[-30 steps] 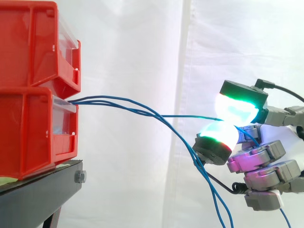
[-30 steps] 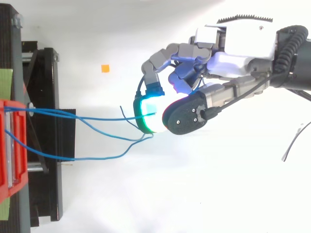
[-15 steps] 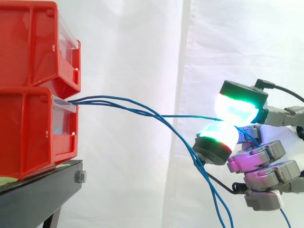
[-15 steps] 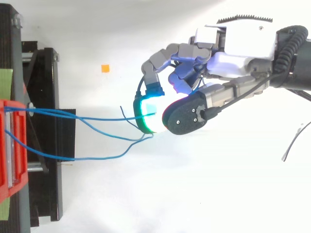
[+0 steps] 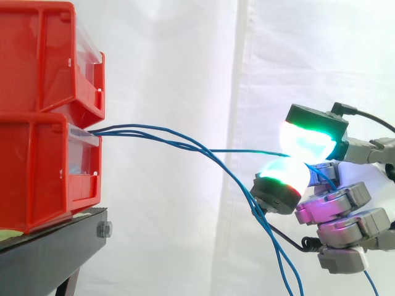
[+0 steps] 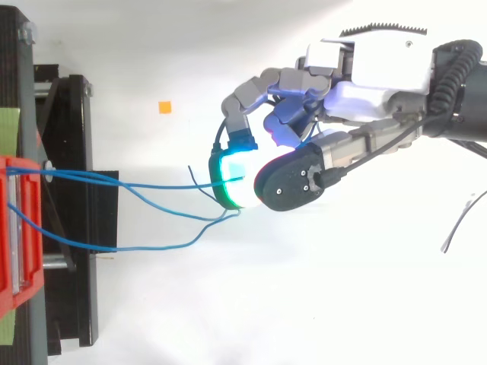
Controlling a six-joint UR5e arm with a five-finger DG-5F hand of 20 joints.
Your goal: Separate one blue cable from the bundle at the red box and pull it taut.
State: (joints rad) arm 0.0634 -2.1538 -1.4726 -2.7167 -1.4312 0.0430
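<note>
Sitting on a black stand [image 5: 52,246] at left, two stacked red bins [image 5: 43,123] face right. Hand [image 6: 358,80] at right pinches one blue cable [image 5: 247,150] between two glowing fingertips [image 5: 308,139], other fingers curled. Cable runs nearly level from the lower bin's front; remaining blue cables [image 6: 144,248] sag below. Small orange marker [image 6: 165,107] lies on the white surface.

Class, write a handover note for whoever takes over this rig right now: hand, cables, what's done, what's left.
Hand: shut on one blue cable, pinched between glowing pads.
The cable runs from the lower red bin nearly level to the pads; the other cables droop below.
Done: one cable separated.
Left: it bows slightly near the bin; probably pull further away until straight.
</note>
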